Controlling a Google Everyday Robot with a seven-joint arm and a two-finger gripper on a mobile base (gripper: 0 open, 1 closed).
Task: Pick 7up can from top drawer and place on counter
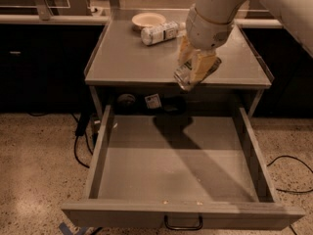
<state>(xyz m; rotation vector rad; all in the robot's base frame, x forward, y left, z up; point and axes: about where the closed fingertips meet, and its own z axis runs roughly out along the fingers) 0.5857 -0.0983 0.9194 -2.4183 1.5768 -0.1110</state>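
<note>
My gripper (196,68) hangs over the front edge of the counter (127,58), right of its middle. Its yellowish fingers (204,65) are shut on the 7up can (181,77), which is tilted, with its silver end sticking out to the lower left. Little of the green-and-white label shows between the fingers. The top drawer (100,151) is pulled fully out below, its floor bare, with the dark pull handle (183,224) on its front. The can is held above the counter's front edge.
A pale bowl (149,19) and a white-capped plastic bottle (159,33) lying on its side sit at the back of the counter. Small items (152,101) lie in the dark gap behind the drawer. Cables (288,175) run on the speckled floor on both sides.
</note>
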